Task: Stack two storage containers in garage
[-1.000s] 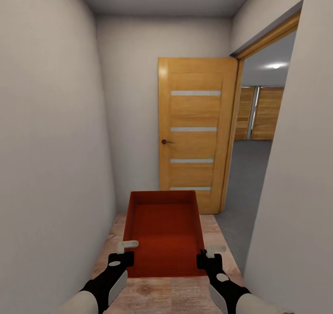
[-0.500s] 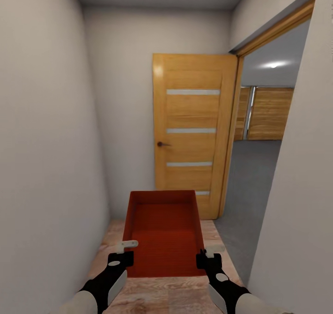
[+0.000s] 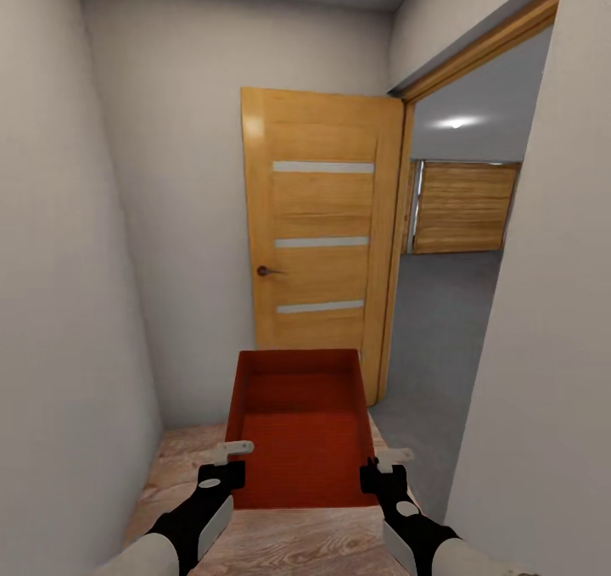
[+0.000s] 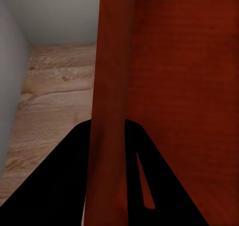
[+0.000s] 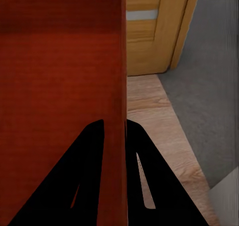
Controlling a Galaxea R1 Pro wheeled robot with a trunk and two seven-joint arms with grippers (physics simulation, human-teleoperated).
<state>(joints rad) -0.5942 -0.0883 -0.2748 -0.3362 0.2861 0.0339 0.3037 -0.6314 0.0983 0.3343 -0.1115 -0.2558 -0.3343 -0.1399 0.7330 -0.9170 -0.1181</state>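
Head view: storage container (image 3: 299,436) held above wood floor (image 3: 280,542) by left gripper (image 3: 222,461) and right gripper (image 3: 382,467), facing open door (image 3: 318,237) | Left wrist: fingers (image 4: 74,181) clamp container's side wall | Right wrist: fingers (image 5: 144,176) clamp opposite wall, grey floor (image 5: 209,76) beyond.

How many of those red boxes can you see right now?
1. The box is carried in front of the robot, with the left gripper clamped on one side wall and the right gripper on the other. A second one could be elsewhere, out of view.
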